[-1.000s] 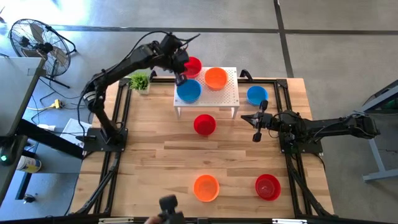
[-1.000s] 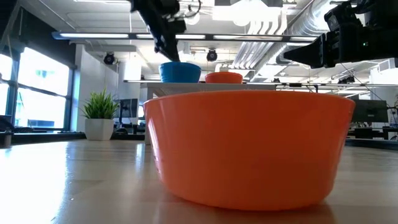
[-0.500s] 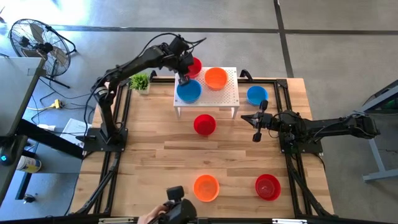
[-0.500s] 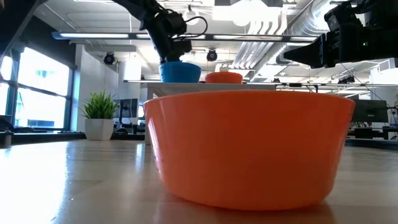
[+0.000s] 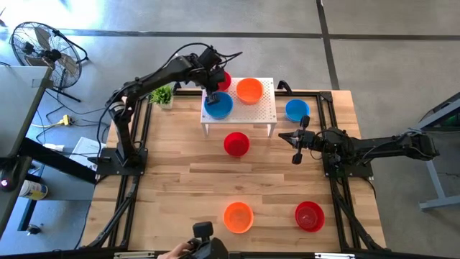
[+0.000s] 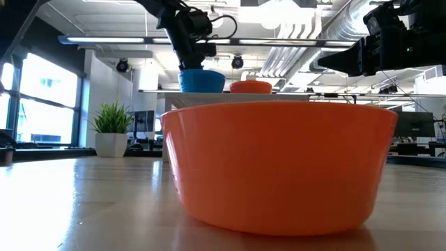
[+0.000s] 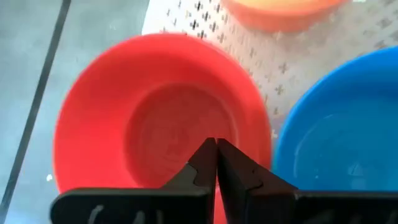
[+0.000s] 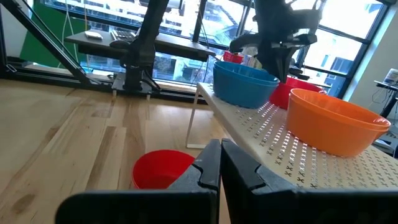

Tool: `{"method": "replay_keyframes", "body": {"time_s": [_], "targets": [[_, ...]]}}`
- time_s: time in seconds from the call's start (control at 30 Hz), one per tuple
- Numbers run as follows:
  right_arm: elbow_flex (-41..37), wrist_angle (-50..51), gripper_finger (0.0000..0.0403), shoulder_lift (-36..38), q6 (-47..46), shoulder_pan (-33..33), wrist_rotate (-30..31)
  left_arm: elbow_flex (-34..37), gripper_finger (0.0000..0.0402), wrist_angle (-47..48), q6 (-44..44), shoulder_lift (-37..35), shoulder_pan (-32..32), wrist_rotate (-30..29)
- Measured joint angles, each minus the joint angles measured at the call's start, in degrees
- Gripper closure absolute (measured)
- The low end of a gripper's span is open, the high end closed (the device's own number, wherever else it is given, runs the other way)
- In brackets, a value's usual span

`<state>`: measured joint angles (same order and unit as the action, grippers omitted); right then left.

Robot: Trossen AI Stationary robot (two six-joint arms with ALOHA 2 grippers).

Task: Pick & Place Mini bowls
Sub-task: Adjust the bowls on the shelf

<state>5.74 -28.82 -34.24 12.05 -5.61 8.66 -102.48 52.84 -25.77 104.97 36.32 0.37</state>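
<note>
A white perforated stand (image 5: 262, 108) at the table's far middle carries a red bowl (image 7: 155, 112), an orange bowl (image 5: 249, 90) and a blue bowl (image 5: 218, 106). My left gripper (image 5: 213, 92) is shut and slants down from the left. Its tips (image 7: 216, 143) are over the red bowl's hollow, beside the blue bowl (image 7: 339, 137); from the side, it (image 8: 281, 74) shows at about rim height. My right gripper (image 5: 296, 147) waits shut and level at the table's right. A blue bowl (image 5: 297, 109), a red one (image 5: 236, 144), an orange one (image 5: 238, 216) and another red one (image 5: 309, 216) rest on the table. My left gripper has its shut fingertips over the inside of the red bowl (image 7: 186, 134), on the side next to the blue bowl, coming from above and slanting down. I cannot tell whether they touch the bowl.
A small green plant (image 5: 162, 93) stands left of the stand. A person's hand with a dark device (image 5: 201, 244) shows at the near edge. Bare wood lies between the middle red bowl and the two near bowls. The near orange bowl (image 6: 279, 167) fills the low view.
My left gripper has come down and a little toward the right, at the red bowl, rolling slightly. It stays shut. The bowls have not moved.
</note>
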Motion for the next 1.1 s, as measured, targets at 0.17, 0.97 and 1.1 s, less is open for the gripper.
{"method": "replay_keyframes", "body": {"time_s": [0.17, 0.97, 1.1], "targets": [[0.0, 0.0, 0.0403, 0.0, 0.0, 0.0, 0.3, 0.0, 0.0394, 0.1, 0.0, -0.3, 0.0, -0.1], [0.0, 4.7, 0.0403, -0.8, -12.0, 0.0, 2.9, 28.9, 0.0401, -26.5, 6.0, -23.2, 0.5, 12.5], [0.0, 6.9, 0.0403, -3.1, -16.1, 0.0, 3.1, 39.2, 0.0401, -34.5, 8.7, -27.8, 0.5, 13.5]]}}
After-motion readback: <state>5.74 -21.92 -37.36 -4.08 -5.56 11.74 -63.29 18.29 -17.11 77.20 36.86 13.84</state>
